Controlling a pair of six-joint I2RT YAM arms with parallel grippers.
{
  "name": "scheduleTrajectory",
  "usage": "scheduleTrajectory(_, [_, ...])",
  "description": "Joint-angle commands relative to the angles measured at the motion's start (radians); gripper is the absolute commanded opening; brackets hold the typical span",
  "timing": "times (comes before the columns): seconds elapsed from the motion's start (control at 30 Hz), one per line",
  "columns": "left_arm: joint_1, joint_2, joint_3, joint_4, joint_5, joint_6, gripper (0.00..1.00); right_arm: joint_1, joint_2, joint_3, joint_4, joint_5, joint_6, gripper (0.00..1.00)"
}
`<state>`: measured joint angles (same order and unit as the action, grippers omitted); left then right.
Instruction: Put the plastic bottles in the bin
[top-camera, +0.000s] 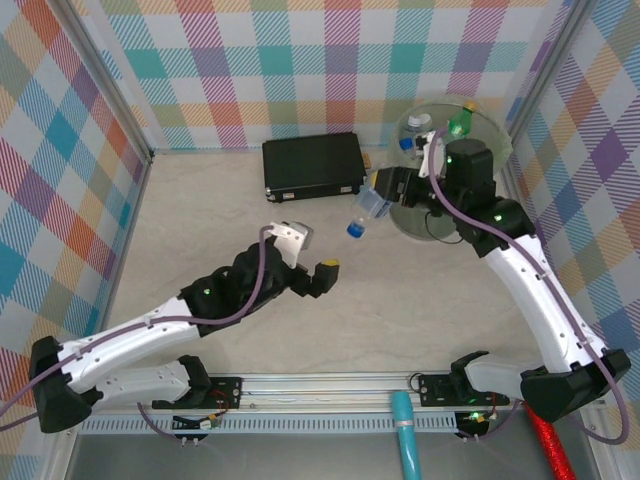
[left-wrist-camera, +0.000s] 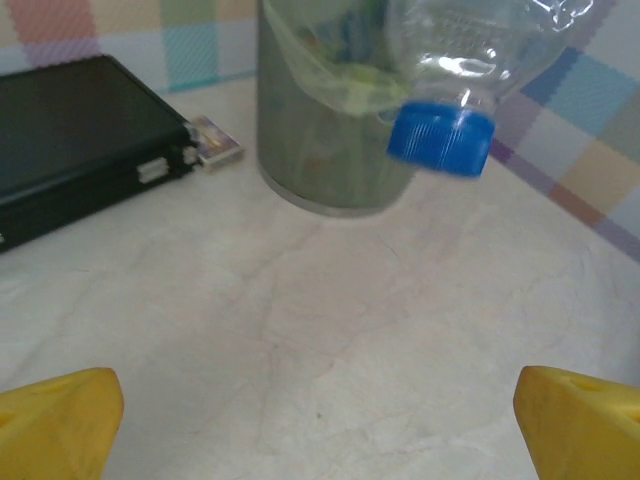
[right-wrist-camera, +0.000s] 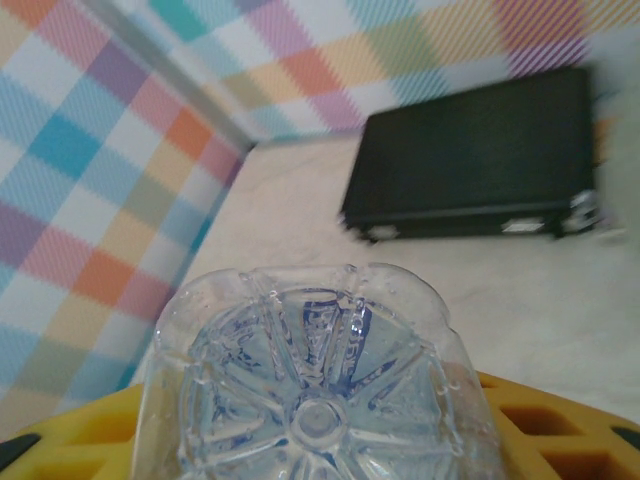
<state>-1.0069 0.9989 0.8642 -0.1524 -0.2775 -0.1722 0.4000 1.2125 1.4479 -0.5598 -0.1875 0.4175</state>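
The right gripper (top-camera: 385, 192) is clamped on a clear plastic bottle (top-camera: 366, 208), gripping it near its base, just beside the bin (top-camera: 502, 140) on the side facing the middle of the table (top-camera: 250, 230). The bottle hangs tilted in the air, its blue cap (top-camera: 354, 229) pointing down and away from the bin. In the right wrist view the ribbed bottom of the bottle (right-wrist-camera: 315, 400) sits between the yellow fingers (right-wrist-camera: 560, 435). From the left wrist, the cap (left-wrist-camera: 441, 138) hangs in front of the bin (left-wrist-camera: 310, 150), whose pale-green wall stands on the tabletop.

The left gripper (top-camera: 322, 276) is spread wide and holds nothing. It sits well apart from the bin, high over the table, with its yellow fingertips (left-wrist-camera: 55, 425) at the two lower corners of the left wrist view (only marbled tabletop between them).

Inside the bin lie other bottles, among them a green bottle (top-camera: 458, 127) and a clear one with a blue cap (top-camera: 412, 138); their full count cannot be told. A black case (top-camera: 313, 165) lies flat near the bin, apart from it, to its left in the overhead view.
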Motion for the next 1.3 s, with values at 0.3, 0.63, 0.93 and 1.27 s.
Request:
scheduleTrajectory(0.3, [-0.011,-0.129,-0.081,-0.006,-0.139,-0.049,1.00,-0.039,0.031,0.186,0.053,0.565,-0.325,0.51])
scheduleTrajectory(0.63, [-0.010,-0.112,-0.004,-0.061,-0.126,-0.033,0.99,-0.177,0.156,0.323,0.118,0.665,-0.438,0.51])
scheduleTrajectory(0.93, [-0.009,-0.093,0.019,-0.054,-0.129,-0.009,0.99,-0.321,0.290,0.393,0.114,0.678,-0.448,0.50])
scheduleTrajectory(1.27, [0.010,-0.048,0.006,-0.021,-0.099,-0.007,1.00,-0.397,0.425,0.388,0.097,0.627,-0.447,0.49])
